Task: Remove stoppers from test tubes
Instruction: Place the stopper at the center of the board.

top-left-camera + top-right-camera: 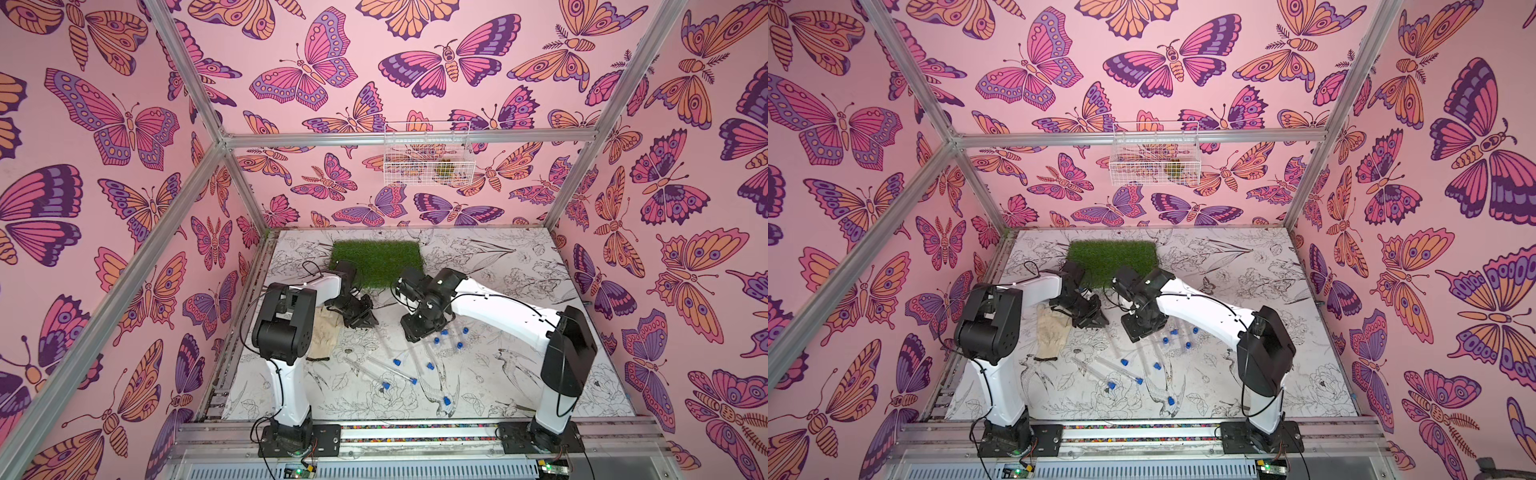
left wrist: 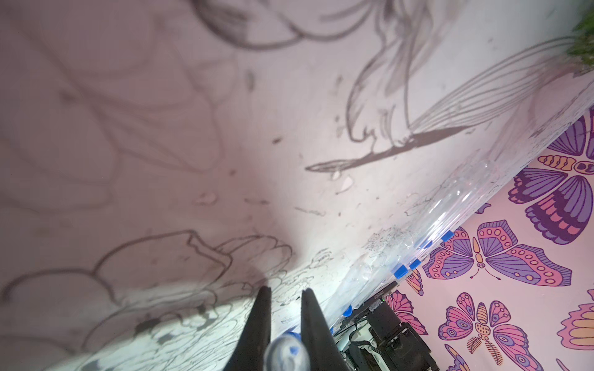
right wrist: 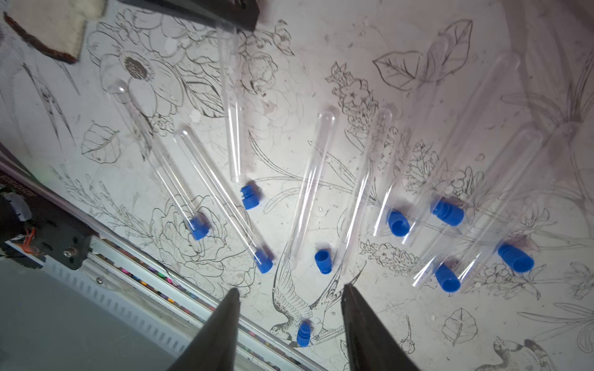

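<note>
The left end effector point(image 2: 286, 289) is closed on one slim clear test tube point(image 2: 284, 351), which sits between its two black fingers point(image 2: 257, 321). Something blue shows through the clear wall there, but I cannot tell what it is. In the right wrist view a tube comes out from under this end effector with its mouth open. A small round bright blue plastic stopper point(image 3: 250, 197) lies just beside that mouth, not inside it.

The right end effector point(image 3: 291, 289) is open: its jaws stand apart above the desk and nothing is between them. Under it, on a drawn bird, lies one loose stopper point(image 3: 303, 334).

The other test tubes point(image 3: 313, 180) lie flat on the white desk with black line drawings of flowers and birds point(image 1: 519, 374), in a loose group below the right end effector. Two of them, side by side, are plugged, with a stopper point(image 3: 199, 228) in one and a stopper point(image 3: 263, 261) in the other. More blue stoppers point(image 3: 398, 223) lie loose between and beside the open tubes.

A beige cloth point(image 1: 326, 332) lies beside the left arm. A green rectangular mat of artificial grass point(image 1: 378, 262) lies at the far side of the desk, behind both arms. A white wire basket point(image 1: 428, 153) hangs on the pink butterfly wall.
</note>
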`<action>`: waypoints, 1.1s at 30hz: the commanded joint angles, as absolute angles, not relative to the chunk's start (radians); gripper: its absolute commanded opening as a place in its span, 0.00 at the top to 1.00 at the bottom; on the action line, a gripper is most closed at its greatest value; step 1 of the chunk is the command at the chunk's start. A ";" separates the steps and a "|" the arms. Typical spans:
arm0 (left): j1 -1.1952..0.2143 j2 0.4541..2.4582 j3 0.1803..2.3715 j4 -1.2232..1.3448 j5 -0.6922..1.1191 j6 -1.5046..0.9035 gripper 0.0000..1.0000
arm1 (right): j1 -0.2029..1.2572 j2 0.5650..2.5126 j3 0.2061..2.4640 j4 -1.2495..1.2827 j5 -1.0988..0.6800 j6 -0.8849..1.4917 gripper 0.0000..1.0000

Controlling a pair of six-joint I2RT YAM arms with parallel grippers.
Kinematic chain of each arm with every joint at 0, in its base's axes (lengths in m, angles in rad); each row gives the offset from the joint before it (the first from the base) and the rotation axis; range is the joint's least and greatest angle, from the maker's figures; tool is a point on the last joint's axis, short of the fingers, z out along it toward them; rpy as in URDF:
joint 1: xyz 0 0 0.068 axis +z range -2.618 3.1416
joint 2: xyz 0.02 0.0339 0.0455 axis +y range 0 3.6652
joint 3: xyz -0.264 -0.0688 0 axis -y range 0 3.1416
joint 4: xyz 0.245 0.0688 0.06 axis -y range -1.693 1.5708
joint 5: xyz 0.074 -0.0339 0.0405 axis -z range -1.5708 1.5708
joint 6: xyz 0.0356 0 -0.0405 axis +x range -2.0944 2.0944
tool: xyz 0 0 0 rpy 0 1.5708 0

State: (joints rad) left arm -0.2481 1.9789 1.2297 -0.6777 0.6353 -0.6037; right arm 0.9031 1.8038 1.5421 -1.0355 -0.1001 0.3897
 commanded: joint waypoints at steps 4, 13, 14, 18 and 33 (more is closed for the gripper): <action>-0.262 2.013 1.226 -0.683 0.608 -0.609 0.81 | 0.901 1.699 1.416 -1.004 -0.076 0.448 0.44; -0.265 2.017 1.229 -0.682 0.606 -0.606 0.69 | 0.901 1.596 1.331 -1.004 -0.050 0.478 0.42; -0.265 2.017 1.229 -0.683 0.607 -0.606 0.68 | 0.902 1.589 1.328 -1.007 -0.048 0.480 0.42; -0.265 2.014 1.232 -0.681 0.611 -0.606 0.65 | 0.901 1.580 1.325 -1.011 -0.041 0.483 0.41; -0.255 1.928 1.248 -0.693 0.651 -0.616 0.55 | 0.901 1.542 1.340 -0.983 -0.070 0.483 0.38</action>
State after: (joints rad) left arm -0.2619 1.9728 1.2449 -0.6712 0.6609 -0.6117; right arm 0.9028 1.5475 1.3300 -0.9863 -0.0624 0.4721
